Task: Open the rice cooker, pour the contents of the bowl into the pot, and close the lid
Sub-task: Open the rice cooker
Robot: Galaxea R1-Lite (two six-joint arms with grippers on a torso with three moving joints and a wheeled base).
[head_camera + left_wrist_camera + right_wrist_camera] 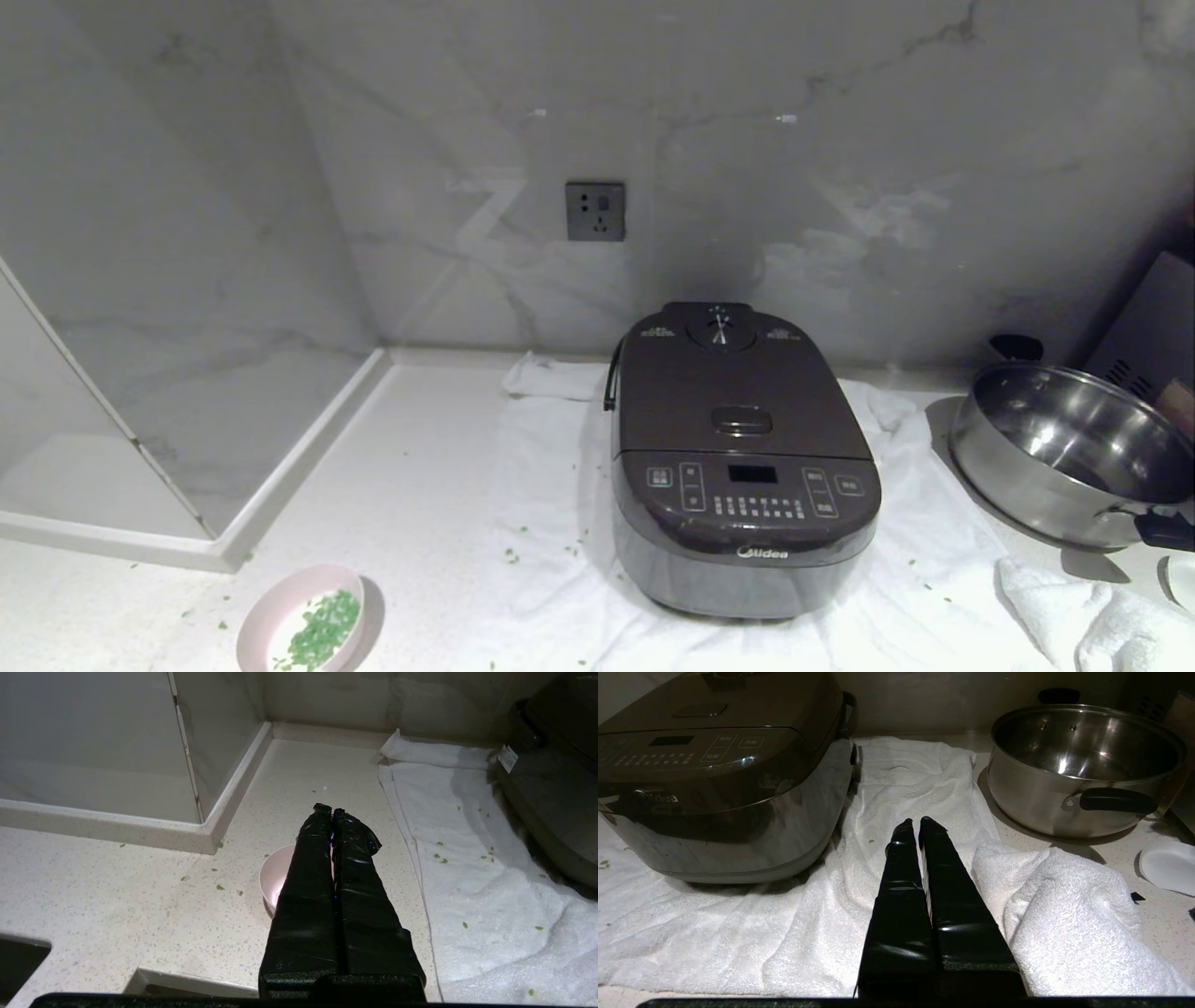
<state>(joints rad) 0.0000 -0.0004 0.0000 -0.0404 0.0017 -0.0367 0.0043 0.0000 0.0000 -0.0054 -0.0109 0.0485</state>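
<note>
The dark brown rice cooker (742, 467) stands on a white towel in the middle of the counter, its flat lid (733, 387) down, so the pot inside is hidden. It also fills one side of the right wrist view as the rice cooker (719, 774). At the counter's near left sits the pink bowl (301, 621) holding chopped green bits (322, 632). My left gripper (330, 808) hangs shut and empty above the bowl (275, 877), which its black fingers mostly cover. My right gripper (913, 822) is shut and empty over the towel, between the cooker and the steel pan.
A large steel pan (1069, 453) with black handles stands at the right by a dark appliance. The white towel (551, 560) is bunched at the near right. Marble walls close the back and left; a socket (595, 211) is behind the cooker. Green bits are scattered around.
</note>
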